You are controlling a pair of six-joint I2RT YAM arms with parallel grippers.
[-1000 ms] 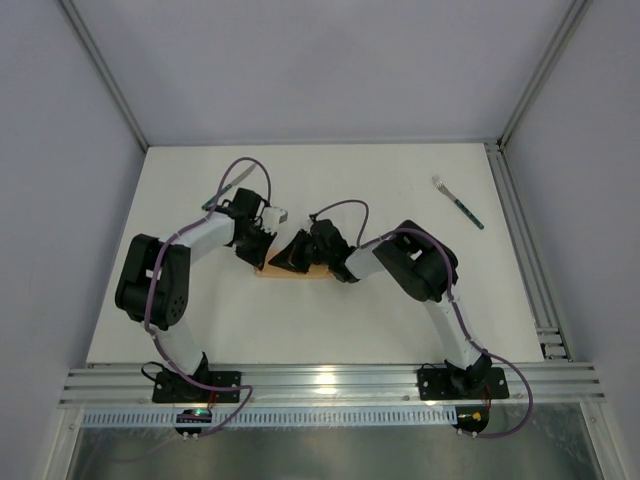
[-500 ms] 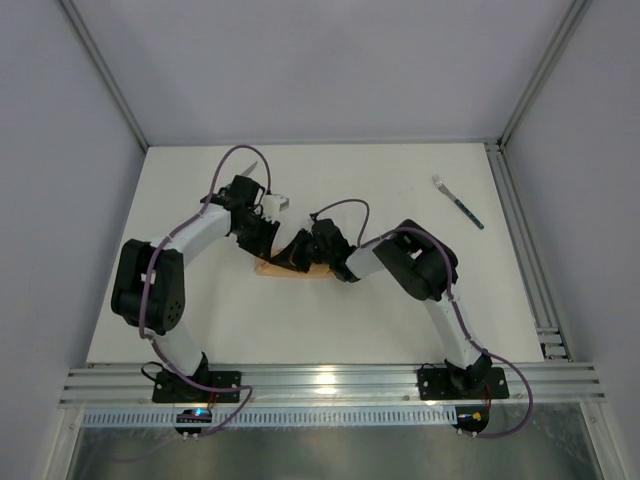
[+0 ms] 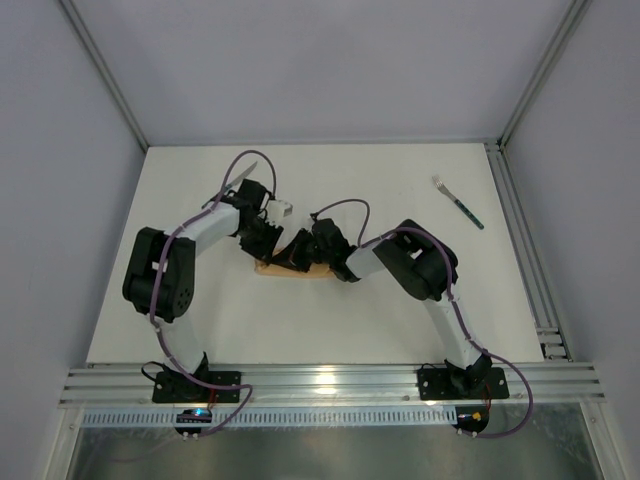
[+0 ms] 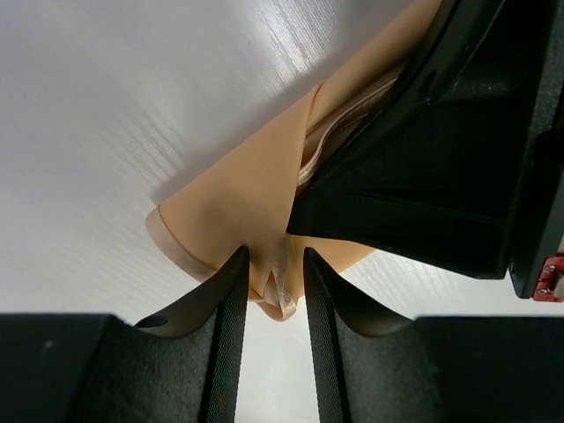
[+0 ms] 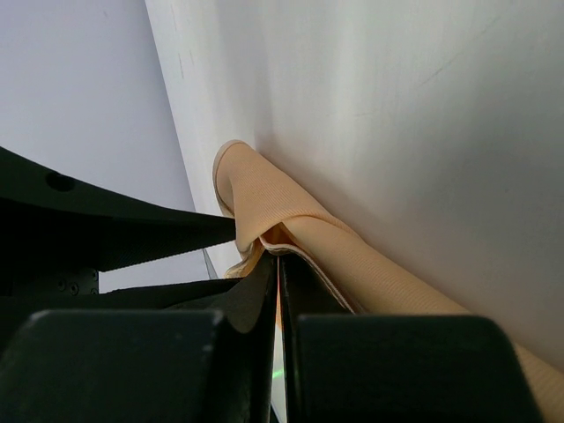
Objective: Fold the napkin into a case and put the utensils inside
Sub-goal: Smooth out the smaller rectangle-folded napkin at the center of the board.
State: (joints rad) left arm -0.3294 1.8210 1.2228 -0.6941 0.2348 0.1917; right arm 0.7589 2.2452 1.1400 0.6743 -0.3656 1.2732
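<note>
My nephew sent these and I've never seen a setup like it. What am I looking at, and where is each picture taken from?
Two robot arms, the left arm and right arm, are bolted to a white table. The wide picture looks down from above; the two close-ups come from cameras on their wrists. A folded peach napkin lies between them, and a fork at back right. The right gripper pinches the napkin's edge; the left gripper is open, its fingers either side of a fold.

left end effector (image 4: 271, 264) | jaws now parted over napkin (image 4: 233, 198) | wrist shifted right
</note>
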